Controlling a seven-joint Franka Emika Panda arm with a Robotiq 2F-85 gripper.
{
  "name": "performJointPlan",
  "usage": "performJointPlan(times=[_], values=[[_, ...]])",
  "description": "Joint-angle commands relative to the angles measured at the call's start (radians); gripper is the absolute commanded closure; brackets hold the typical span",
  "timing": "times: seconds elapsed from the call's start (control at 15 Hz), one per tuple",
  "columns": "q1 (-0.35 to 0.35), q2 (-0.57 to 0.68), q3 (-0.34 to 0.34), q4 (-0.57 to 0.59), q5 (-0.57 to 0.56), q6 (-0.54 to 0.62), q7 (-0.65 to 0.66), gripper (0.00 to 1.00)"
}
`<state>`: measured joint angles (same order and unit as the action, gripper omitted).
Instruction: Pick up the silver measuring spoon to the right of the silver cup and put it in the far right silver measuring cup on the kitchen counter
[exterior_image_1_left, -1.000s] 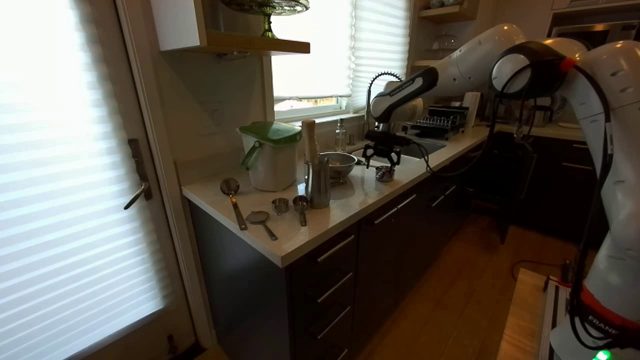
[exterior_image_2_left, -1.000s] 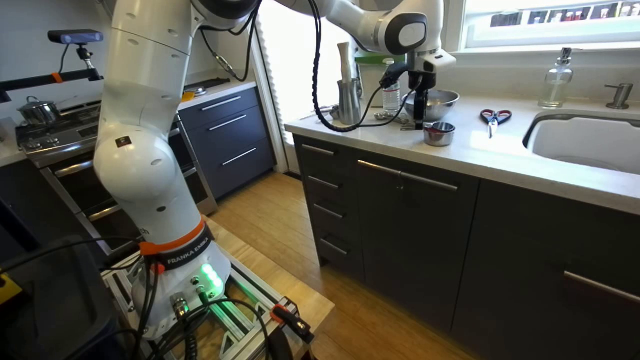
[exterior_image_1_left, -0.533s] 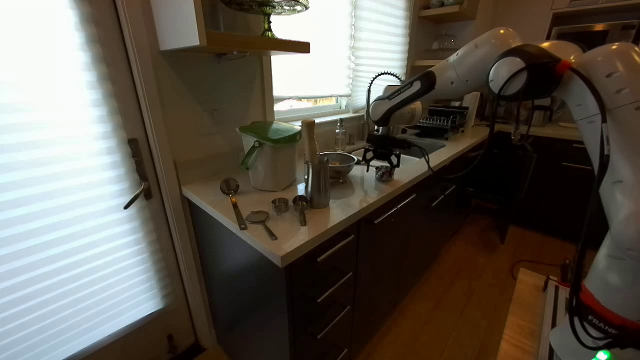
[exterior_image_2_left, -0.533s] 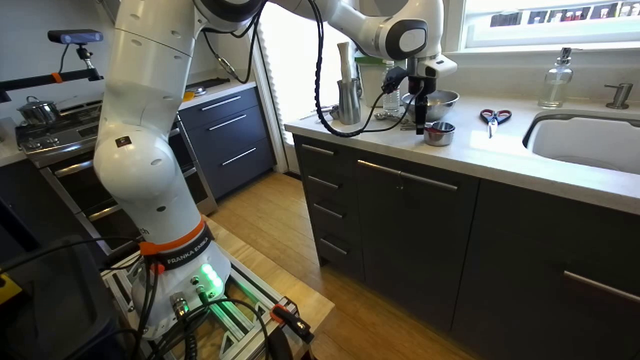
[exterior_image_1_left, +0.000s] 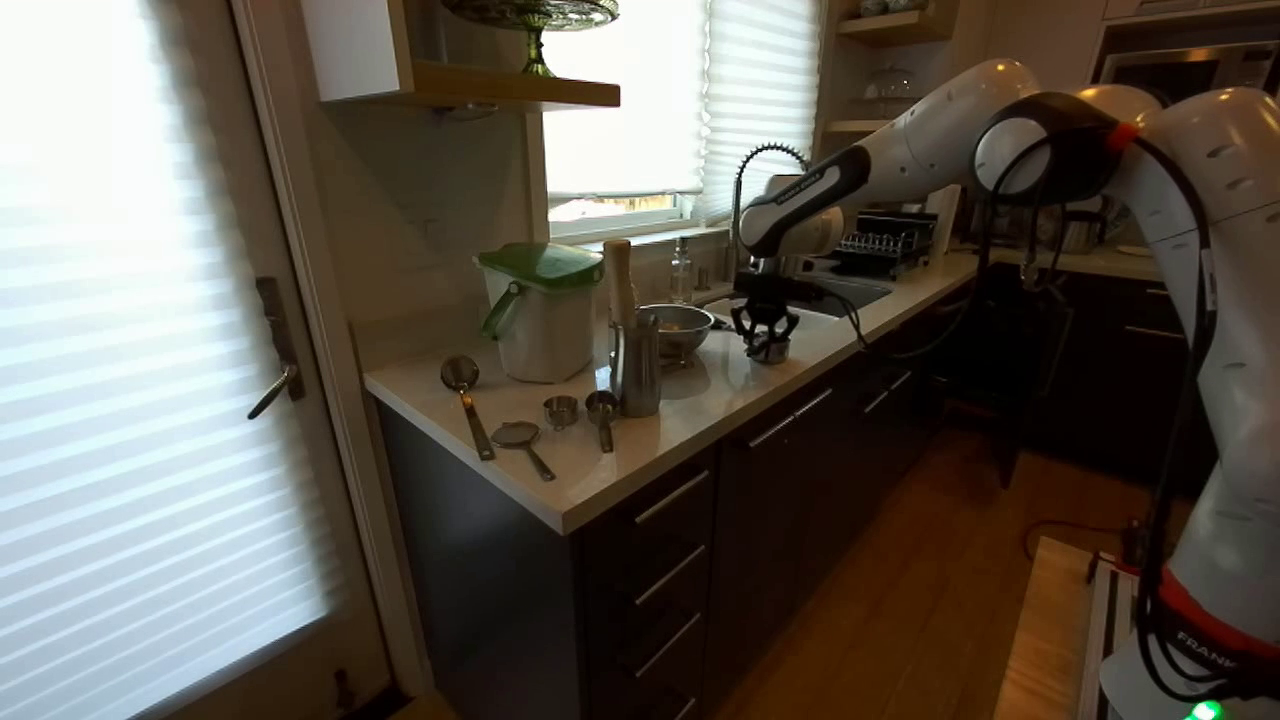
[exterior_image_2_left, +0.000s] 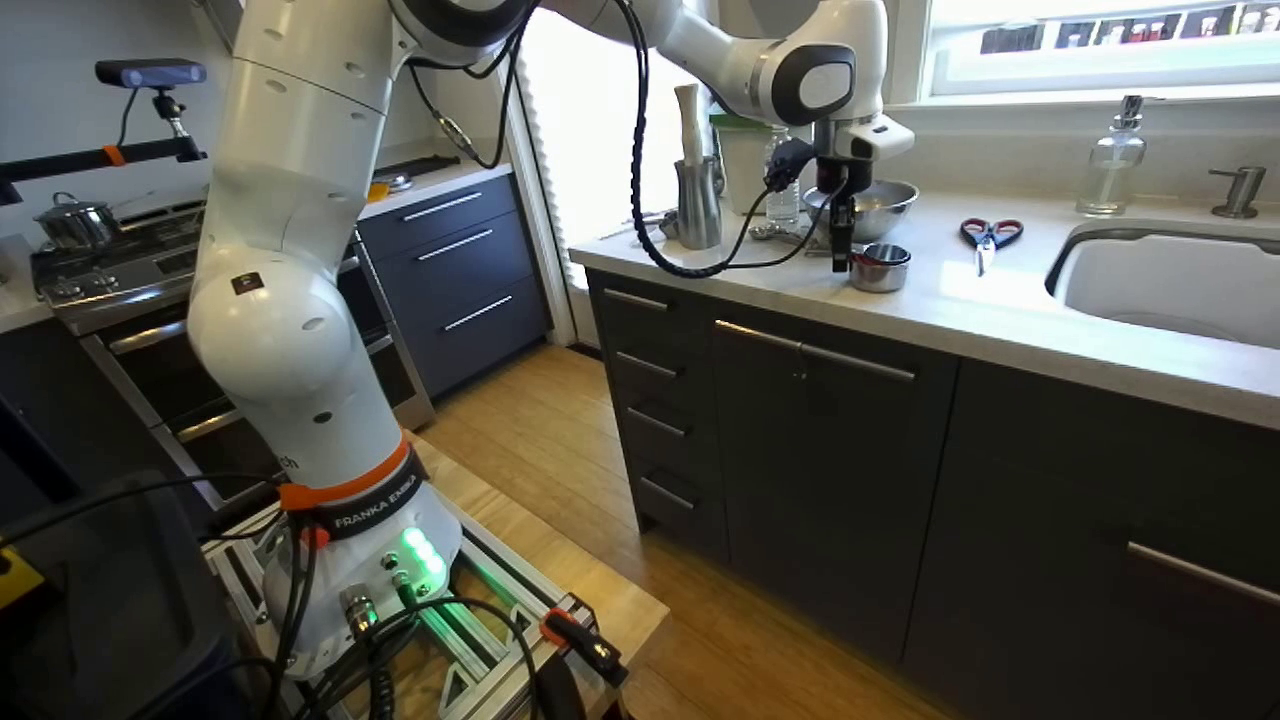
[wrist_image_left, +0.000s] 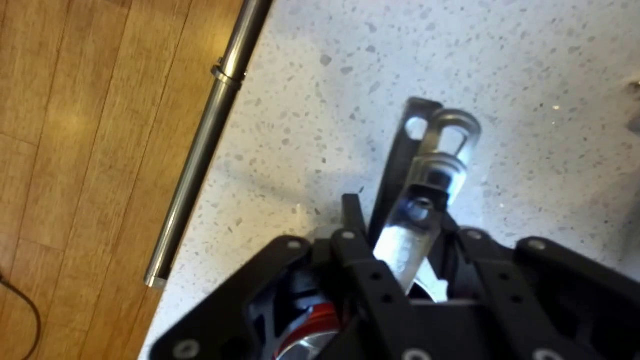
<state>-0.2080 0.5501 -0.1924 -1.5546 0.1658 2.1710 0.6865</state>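
Observation:
A stack of nested silver measuring cups (exterior_image_2_left: 879, 277), farthest right of the cups, sits on the off-white kitchen counter (exterior_image_1_left: 690, 412). Several handles (wrist_image_left: 394, 165) stick out from it in the wrist view. My gripper (wrist_image_left: 397, 212) reaches down beside the stack, its jaws drawn together on those handles; the tips' contact is partly covered. Red shows inside a cup rim (wrist_image_left: 320, 315) between the black links. In an exterior view a silver measuring spoon (exterior_image_1_left: 602, 402) lies to the right of a small silver cup (exterior_image_1_left: 561, 411), well apart from the gripper.
A steel bowl (exterior_image_1_left: 675, 330) stands behind the gripper. Along the counter are a tall steel cylinder (exterior_image_1_left: 640, 370), a green-lidded bin (exterior_image_1_left: 545, 330), a flat strainer (exterior_image_1_left: 516, 434) and a ladle (exterior_image_1_left: 470, 405). Scissors (exterior_image_2_left: 990, 238) lie beside the sink (exterior_image_2_left: 1180, 295). The counter's front edge runs close by.
The jaws have come from wide apart to narrow, around the cup handles. The gripper has dropped slightly. The loose spoon and small cup have not moved.

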Motion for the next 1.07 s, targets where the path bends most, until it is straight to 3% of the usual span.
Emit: performJointPlan(times=[0.0,0.07,0.27,0.33,0.4,0.93,1.0], values=[[0.015,0.004,-0.020,0.007,-0.016,-0.011,0.000,0.96],[0.016,0.002,-0.022,0.006,-0.019,-0.012,0.000,1.00],[0.018,-0.001,-0.026,0.003,-0.022,-0.014,0.001,0.95],[0.020,-0.001,-0.028,0.003,-0.023,-0.014,0.002,0.82],[0.020,-0.003,-0.027,0.001,-0.023,-0.013,0.000,0.60],[0.025,-0.056,-0.024,-0.033,-0.030,-0.024,-0.036,0.02],[0.027,-0.070,-0.024,-0.041,-0.033,-0.025,-0.045,0.00]])
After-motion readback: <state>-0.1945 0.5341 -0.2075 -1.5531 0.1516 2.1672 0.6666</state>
